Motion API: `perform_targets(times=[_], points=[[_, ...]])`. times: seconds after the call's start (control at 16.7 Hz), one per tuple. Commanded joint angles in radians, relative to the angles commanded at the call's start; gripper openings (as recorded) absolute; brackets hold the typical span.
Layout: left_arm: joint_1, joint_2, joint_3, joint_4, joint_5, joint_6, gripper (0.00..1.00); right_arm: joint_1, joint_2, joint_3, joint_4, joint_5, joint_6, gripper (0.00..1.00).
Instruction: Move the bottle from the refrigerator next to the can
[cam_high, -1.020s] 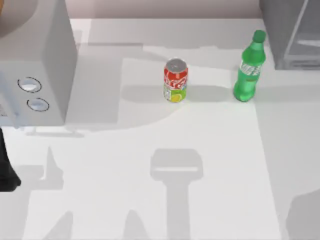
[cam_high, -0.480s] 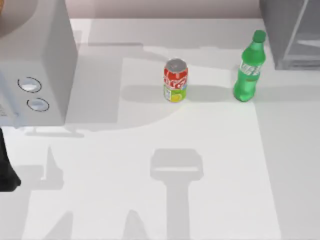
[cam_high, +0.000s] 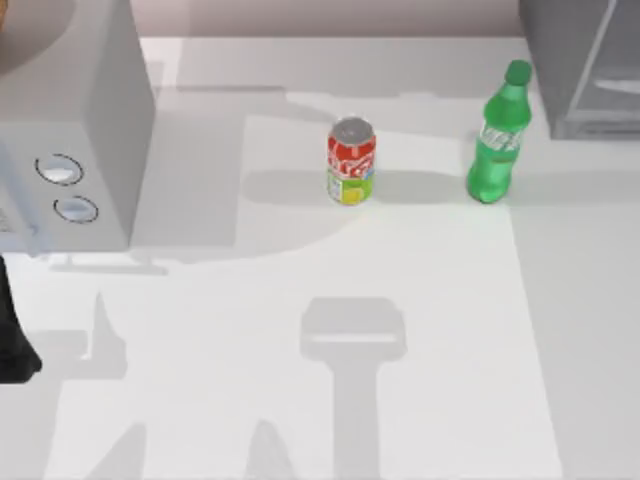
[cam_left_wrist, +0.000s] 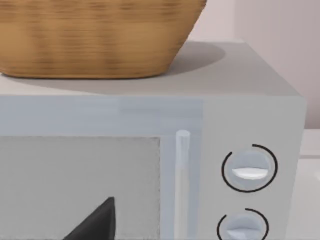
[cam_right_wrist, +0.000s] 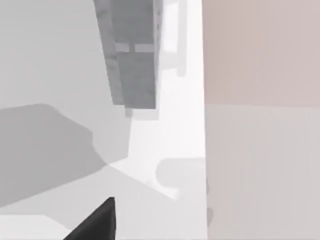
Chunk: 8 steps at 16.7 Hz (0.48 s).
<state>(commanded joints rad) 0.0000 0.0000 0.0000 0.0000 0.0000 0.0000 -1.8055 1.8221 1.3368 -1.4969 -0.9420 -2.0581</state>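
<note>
At the far left edge of the table a dark piece of the left arm (cam_high: 12, 345) shows, low beside the grey box with two round knobs (cam_high: 75, 140). Its wrist camera faces that box's front from close by, with one dark finger (cam_left_wrist: 97, 222) poking into view before the door; a woven basket (cam_left_wrist: 95, 37) sits on top of the box. Whether the left gripper's fingers are spread or pressed together, I cannot tell.

Moving right across the white table (cam_high: 300, 400), the can (cam_high: 351, 161) stands upright near the middle toward the back. The bottle (cam_high: 499, 135) stands upright on the table to the can's right, apart from it, and just in front of the refrigerator (cam_high: 580, 60) at the back right corner, outside it.

The right arm's wrist camera looks at the refrigerator (cam_right_wrist: 132, 60) farther off, a pale wall beside it, with one dark finger (cam_right_wrist: 97, 222) at the edge. Its fingers' spread I cannot tell either. Neither finger touches anything visible.
</note>
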Motion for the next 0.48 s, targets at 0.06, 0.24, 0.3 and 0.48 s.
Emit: perform_targets(times=[0.06, 0.24, 0.3, 0.48], points=[[0.0, 0.0, 0.0, 0.0, 0.0, 0.0, 1.0, 0.007, 0.001, 0.0, 0.01, 0.001, 0.011, 1.0], [0.0, 0.0, 0.0, 0.0, 0.0, 0.0, 1.0, 0.071, 0.005, -0.002, 0.096, 0.01, 0.104, 1.0], [0.0, 0.0, 0.0, 0.0, 0.0, 0.0, 1.0, 0.105, 0.006, -0.003, 0.143, 0.016, 0.157, 1.0], [0.0, 0.0, 0.0, 0.0, 0.0, 0.0, 1.0, 0.237, 0.011, -0.007, 0.321, 0.043, 0.375, 1.0]])
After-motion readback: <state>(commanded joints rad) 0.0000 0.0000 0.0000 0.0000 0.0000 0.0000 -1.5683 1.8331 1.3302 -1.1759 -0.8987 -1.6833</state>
